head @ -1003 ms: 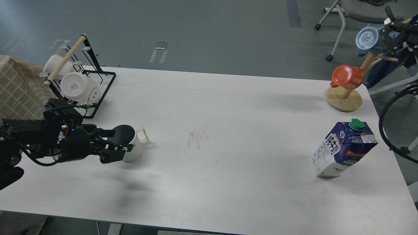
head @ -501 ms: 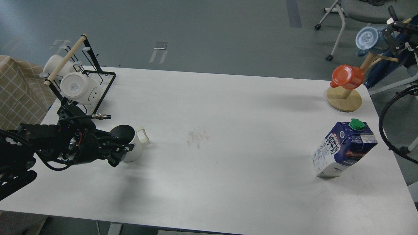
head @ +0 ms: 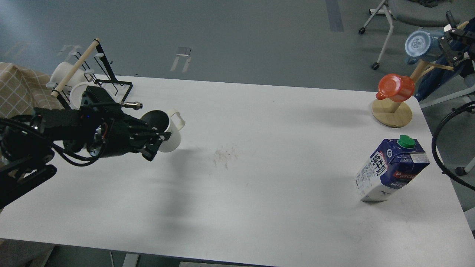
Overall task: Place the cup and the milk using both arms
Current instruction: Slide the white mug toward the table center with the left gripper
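White worktop (head: 259,148) carries the milk (head: 391,170), far right of the stain (head: 224,155). Left tool (head: 157,139) grips the cup (head: 167,131), lifted left of the stain; keep it level, lower gently. Right tool: by the mug stand.

One head camera looks forward and down over a white table (head: 259,148).
It sits high at the near edge, facing the far floor; the view takes in the whole tabletop, left rack (head: 94,79) to right stand (head: 392,113).
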Tool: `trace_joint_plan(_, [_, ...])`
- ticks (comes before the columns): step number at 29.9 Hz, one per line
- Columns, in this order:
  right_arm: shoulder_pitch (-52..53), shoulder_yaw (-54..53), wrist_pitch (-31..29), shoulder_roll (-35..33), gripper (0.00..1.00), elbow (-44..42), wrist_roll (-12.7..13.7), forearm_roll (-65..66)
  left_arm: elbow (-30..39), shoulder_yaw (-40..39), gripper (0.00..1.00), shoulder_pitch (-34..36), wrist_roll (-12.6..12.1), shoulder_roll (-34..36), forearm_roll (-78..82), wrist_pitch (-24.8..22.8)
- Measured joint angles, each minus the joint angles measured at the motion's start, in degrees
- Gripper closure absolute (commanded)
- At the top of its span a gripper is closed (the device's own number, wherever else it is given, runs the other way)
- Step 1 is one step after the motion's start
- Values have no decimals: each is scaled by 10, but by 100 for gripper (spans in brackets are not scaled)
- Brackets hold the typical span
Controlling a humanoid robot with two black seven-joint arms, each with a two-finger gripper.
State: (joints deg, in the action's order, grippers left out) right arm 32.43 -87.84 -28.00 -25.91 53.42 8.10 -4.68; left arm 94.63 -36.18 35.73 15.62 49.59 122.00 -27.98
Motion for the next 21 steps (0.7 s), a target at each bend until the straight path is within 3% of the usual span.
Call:
trace_joint_plan(10, [-11,-17,0,1,0,2,1,-12,-30,173,100,133,-22,-126,1,0])
trace_joint_plan(20, [-21,-25,0,1,0,3,1,-12,-52,249,100,142,-49,-160,2,0])
trace_joint_plan(21, [-21,-25,0,1,0,3,1,-12,-53,249,53,142,-51,-161,2,0])
